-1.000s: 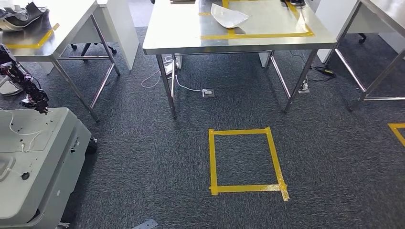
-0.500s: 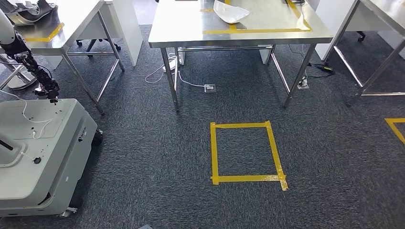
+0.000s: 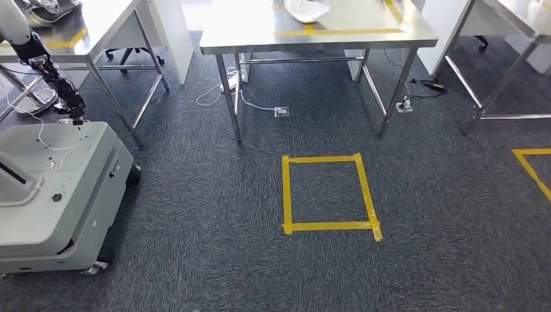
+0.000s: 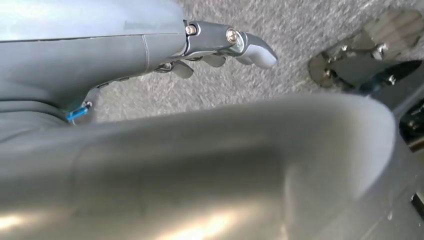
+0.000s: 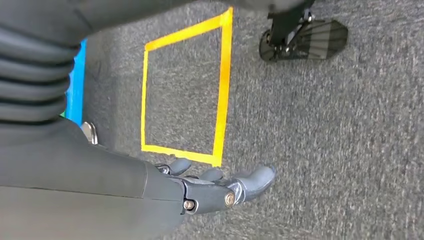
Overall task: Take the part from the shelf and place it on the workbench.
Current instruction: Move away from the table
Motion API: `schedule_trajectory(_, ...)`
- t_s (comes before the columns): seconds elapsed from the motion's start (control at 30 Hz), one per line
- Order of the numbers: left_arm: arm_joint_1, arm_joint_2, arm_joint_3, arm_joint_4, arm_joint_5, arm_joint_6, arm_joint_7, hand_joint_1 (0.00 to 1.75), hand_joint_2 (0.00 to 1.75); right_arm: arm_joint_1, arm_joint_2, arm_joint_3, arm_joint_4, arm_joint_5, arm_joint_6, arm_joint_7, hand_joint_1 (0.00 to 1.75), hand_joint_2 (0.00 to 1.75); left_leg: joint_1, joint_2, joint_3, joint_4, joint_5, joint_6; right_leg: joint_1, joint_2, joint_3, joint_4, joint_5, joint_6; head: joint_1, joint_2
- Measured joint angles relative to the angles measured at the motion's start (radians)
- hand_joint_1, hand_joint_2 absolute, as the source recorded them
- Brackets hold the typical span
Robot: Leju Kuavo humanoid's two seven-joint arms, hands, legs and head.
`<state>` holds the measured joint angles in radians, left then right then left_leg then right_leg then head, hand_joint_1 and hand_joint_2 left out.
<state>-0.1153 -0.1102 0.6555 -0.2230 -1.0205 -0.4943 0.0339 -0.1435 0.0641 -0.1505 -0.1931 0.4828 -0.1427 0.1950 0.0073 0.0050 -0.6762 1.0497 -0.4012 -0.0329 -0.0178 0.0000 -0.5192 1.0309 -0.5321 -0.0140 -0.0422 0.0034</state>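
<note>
A white curved part (image 3: 307,10) lies inside a yellow tape outline on the steel workbench (image 3: 247,36) at the far middle of the head view. My left hand (image 4: 220,47) hangs over the grey carpet with its thumb out and fingers loosely bent, holding nothing I can see. A blurred pale grey surface lies close to that camera; I cannot tell what it is. My right hand (image 5: 220,187) hangs over the carpet beside a yellow tape square (image 5: 222,90), fingers apart and empty.
A yellow tape square (image 3: 286,195) marks the carpet before the workbench. A grey wheeled machine (image 3: 45,195) stands at the left, with a thin dark arm (image 3: 55,81) above it. Steel tables stand at far left (image 3: 97,26) and far right (image 3: 513,13). Cables (image 3: 260,107) lie under the workbench.
The whole head view has shifted: the workbench and tape square sit higher in the picture and the grey machine shows more. The camera moved, not the things.
</note>
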Motion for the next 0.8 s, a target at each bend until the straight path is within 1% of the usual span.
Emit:
schedule_trajectory(0.03,0.002,0.0,0.0,0.0,0.0,0.0,0.001,0.0,0.0,-0.001,0.0,0.001,0.0,0.0,0.0,0.0,0.0,0.0,0.001,-0.001,-0.011,0.031,-0.041,-0.004,0.0,-0.002,-0.012,-0.002,0.012,-0.008,0.0,0.0)
schedule_trajectory(0.07,0.003,0.0,0.0,0.0,0.0,0.0,0.002,0.0,0.0,-0.003,0.0,0.001,0.0,0.001,0.001,0.0,0.0,0.0,0.002,-0.002,-0.026,0.083,-0.095,-0.007,0.0,-0.005,-0.026,-0.002,0.023,-0.013,-0.001,0.0)
schedule_trajectory(0.1,0.003,0.0,0.001,0.001,0.002,0.0,0.001,0.0,0.0,-0.003,0.0,0.001,0.0,0.004,0.001,0.002,0.0,0.0,0.002,-0.002,-0.039,0.145,-0.143,-0.01,0.002,-0.007,-0.04,-0.002,0.035,-0.016,-0.002,0.0)
schedule_trajectory(0.13,0.003,0.0,0.001,0.001,0.003,0.0,-0.001,0.0,0.0,-0.002,0.0,0.002,0.0,0.009,0.004,0.004,0.0,0.0,0.002,-0.002,-0.048,0.207,-0.171,-0.012,0.004,-0.011,-0.056,-0.002,0.046,-0.017,-0.002,0.0)
schedule_trajectory(0.17,0.002,0.0,0.001,0.001,0.004,0.0,-0.003,0.0,0.0,-0.002,0.0,0.004,0.0,0.015,0.007,0.006,0.0,0.0,0.002,-0.002,-0.05,0.253,-0.172,-0.012,0.006,-0.017,-0.071,-0.001,0.057,-0.017,-0.002,0.0)
schedule_trajectory(0.2,0.002,0.0,0.001,0.001,0.005,0.0,-0.005,0.0,0.0,-0.002,0.0,0.007,0.0,0.021,0.01,0.009,0.0,0.0,0.002,-0.002,-0.038,0.27,-0.151,-0.011,0.008,-0.025,-0.087,0.0,0.067,-0.017,-0.002,0.0)
schedule_trajectory(0.23,0.001,0.0,0.001,0.001,0.005,0.0,-0.007,0.0,0.0,-0.002,0.0,0.01,0.0,0.025,0.014,0.01,0.0,0.0,0.002,0.001,-0.01,0.255,-0.123,-0.007,0.01,-0.033,-0.101,0.0,0.078,-0.015,-0.002,0.0)
schedule_trajectory(0.27,-0.001,-0.001,0.002,0.001,0.004,0.0,-0.008,0.0,0.0,-0.002,0.0,0.013,0.0,0.026,0.016,0.009,0.0,0.0,0.0,0.011,0.036,0.206,-0.102,-0.001,0.012,-0.042,-0.111,0.002,0.087,-0.013,-0.002,0.0)
schedule_trajectory(0.3,-0.004,-0.001,0.002,0.0,0.004,0.0,-0.009,0.0,0.0,-0.001,0.0,0.014,0.0,0.027,0.017,0.008,0.0,0.0,-0.004,0.03,0.094,0.132,-0.105,0.006,0.013,-0.052,-0.118,0.002,0.095,-0.01,-0.003,0.0)
schedule_trajectory(0.33,-0.009,-0.001,0.002,-0.001,0.004,0.0,-0.011,0.0,0.0,-0.001,0.0,0.015,0.0,0.027,0.019,0.006,0.0,0.0,-0.01,0.047,0.148,0.057,-0.121,0.013,0.014,-0.062,-0.121,0.003,0.101,-0.005,-0.003,0.0)
schedule_trajectory(0.37,-0.014,-0.001,0.002,-0.002,0.004,0.0,-0.012,0.0,0.0,0.0,0.0,0.015,0.0,0.027,0.02,0.004,0.0,0.0,-0.016,0.061,0.184,-0.001,-0.14,0.021,0.013,-0.073,-0.12,0.003,0.107,0.0,-0.003,0.0)
schedule_trajectory(0.4,-0.018,-0.001,0.002,-0.002,0.004,0.0,-0.013,0.0,0.0,0.0,0.0,0.016,0.0,0.027,0.021,0.003,0.0,0.0,-0.022,0.063,0.199,-0.034,-0.154,0.028,0.011,-0.085,-0.118,0.001,0.113,0.007,-0.004,0.0)
schedule_trajectory(0.43,-0.019,-0.001,0.002,-0.002,0.004,0.0,-0.014,0.0,0.0,-0.001,0.001,0.017,0.0,0.028,0.023,0.003,0.0,0.0,-0.024,0.054,0.199,-0.044,-0.151,0.036,0.009,-0.096,-0.115,-0.002,0.119,0.014,-0.005,0.0)
schedule_trajectory(0.47,-0.019,-0.002,0.002,-0.002,0.004,0.0,-0.014,0.0,0.0,-0.001,0.001,0.017,0.0,0.028,0.024,0.003,0.0,0.0,-0.024,0.045,0.194,-0.048,-0.142,0.044,0.006,-0.096,-0.114,-0.002,0.121,0.021,-0.006,0.0)
schedule_trajectory(0.5,-0.016,-0.001,0.002,-0.002,0.004,0.0,-0.014,0.0,0.0,-0.001,0.002,0.018,0.0,0.029,0.024,0.002,0.0,0.0,-0.023,0.036,0.19,-0.052,-0.133,0.053,0.004,-0.083,-0.117,0.008,0.111,0.028,-0.007,0.0)
schedule_trajectory(0.53,-0.014,-0.001,0.002,-0.002,0.003,0.0,-0.013,0.0,0.0,0.0,0.003,0.019,0.0,0.03,0.025,0.002,0.0,0.0,-0.02,0.028,0.184,-0.055,-0.123,0.06,0.004,-0.062,-0.128,0.038,0.086,0.033,-0.007,0.0)
schedule_trajectory(0.57,-0.012,-0.002,0.002,-0.002,0.002,0.0,-0.012,0.0,0.0,0.002,0.002,0.019,0.0,0.03,0.025,0.001,0.0,0.0,-0.018,0.02,0.175,-0.056,-0.114,0.065,0.002,-0.036,-0.148,0.089,0.048,0.037,-0.006,0.0)
schedule_trajectory(0.6,-0.011,-0.002,0.002,-0.002,0.001,0.0,-0.011,0.0,0.0,0.005,0.002,0.019,0.0,0.031,0.024,-0.002,0.0,0.0,-0.018,0.009,0.164,-0.054,-0.106,0.069,0.003,-0.019,-0.173,0.156,0.004,0.039,-0.006,0.0)
schedule_trajectory(0.63,-0.009,-0.003,0.002,-0.001,-0.001,0.0,-0.008,0.0,0.0,0.008,0.001,0.019,0.0,0.03,0.024,-0.005,0.0,0.0,-0.018,-0.002,0.154,-0.051,-0.099,0.07,0.004,-0.01,-0.196,0.222,-0.032,0.04,-0.005,0.0)
schedule_trajectory(0.67,-0.005,-0.005,0.002,-0.001,-0.003,0.0,-0.006,0.0,0.0,0.01,-0.001,0.019,0.0,0.03,0.022,-0.01,0.0,0.0,-0.018,-0.014,0.145,-0.047,-0.092,0.07,0.004,-0.006,-0.207,0.265,-0.052,0.04,-0.005,0.0)
schedule_trajectory(0.7,-0.001,-0.006,0.002,0.0,-0.006,0.0,-0.004,0.0,0.0,0.012,-0.003,0.019,0.0,0.03,0.02,-0.016,0.0,0.0,-0.018,-0.027,0.137,-0.043,-0.087,0.068,0.005,-0.004,-0.198,0.271,-0.051,0.039,-0.005,0.0)
schedule_trajectory(0.73,0.003,-0.006,0.002,0.0,-0.009,0.0,-0.002,0.0,0.0,0.012,-0.004,0.019,0.0,0.03,0.018,-0.021,0.0,0.0,-0.018,-0.039,0.13,-0.039,-0.082,0.066,0.006,0.0,-0.169,0.234,-0.032,0.037,-0.005,0.0)
schedule_trajectory(0.77,0.007,-0.006,0.002,0.0,-0.011,0.0,-0.002,0.0,0.0,0.012,-0.006,0.019,0.0,0.031,0.016,-0.025,0.0,0.0,-0.018,-0.051,0.123,-0.035,-0.078,0.064,0.006,0.011,-0.123,0.166,-0.003,0.033,-0.005,0.0)
schedule_trajectory(0.8,0.009,-0.008,0.002,0.0,-0.014,0.0,-0.002,0.0,0.0,0.012,-0.008,0.019,0.0,0.033,0.015,-0.027,0.0,0.0,-0.018,-0.061,0.117,-0.03,-0.075,0.061,0.006,0.03,-0.078,0.093,0.017,0.028,-0.005,0.0)
